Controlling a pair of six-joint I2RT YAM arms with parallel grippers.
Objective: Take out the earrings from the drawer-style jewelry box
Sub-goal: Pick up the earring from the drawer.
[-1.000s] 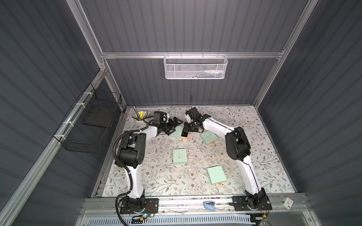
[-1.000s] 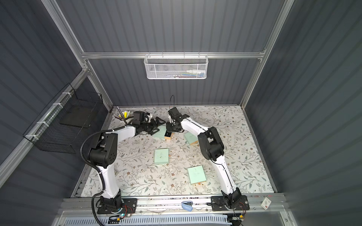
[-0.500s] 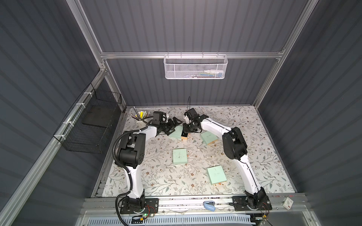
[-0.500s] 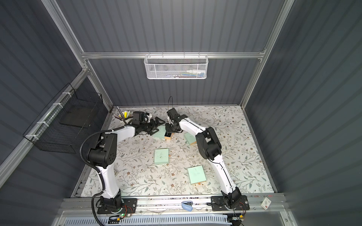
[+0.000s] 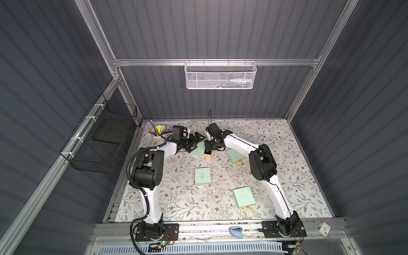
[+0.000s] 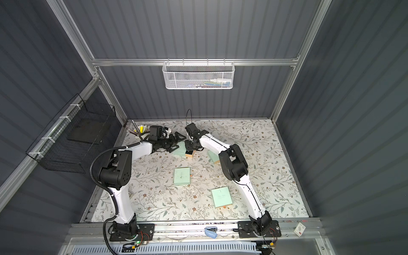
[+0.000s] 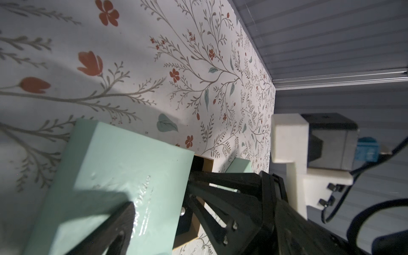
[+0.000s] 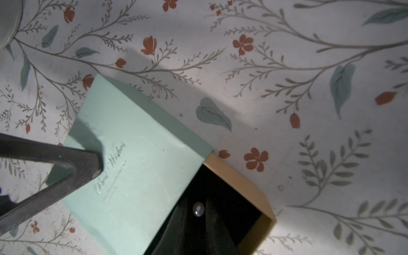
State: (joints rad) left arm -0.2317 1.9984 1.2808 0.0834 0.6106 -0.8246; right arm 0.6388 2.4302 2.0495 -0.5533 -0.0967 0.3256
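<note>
Blue plastic lay nearest: a small blue object sat on the front rail at 6 o'clock, with a small white box on the same rail toward 4 o'clock. On the floral tablecloth three closed mint-green boxes stood well apart: the nearest box at 5 o'clock, the centre box, and the third box at 2 o'clock. Past the centre box, at 12 o'clock, lay the jewelry box. Its long axis ran roughly 10 to 4 o'clock, and its tan drawer was slid out toward 4 o'clock. The left gripper reached in from 9 o'clock with its fingers spread wide, one finger pressed on the lid beside the "Best Wishes" lettering. The right gripper stood over the drawer from the 3 o'clock side. A single pearly earring sat on the drawer's black lining between that gripper's dark fingers. They were drawn narrow about it, but whether they pinched it could not be told. The mint sleeve covered the rest of the drawer, and the fingers crowded the open part. The earring looked round, with no long axis showing, and the way its post pointed was hidden. Farther off, a white cup of pens stood in the 11 o'clock corner. A black wire basket hung on the 9 o'clock wall, and a white mesh basket hung on the back wall at 12 o'clock.
</note>
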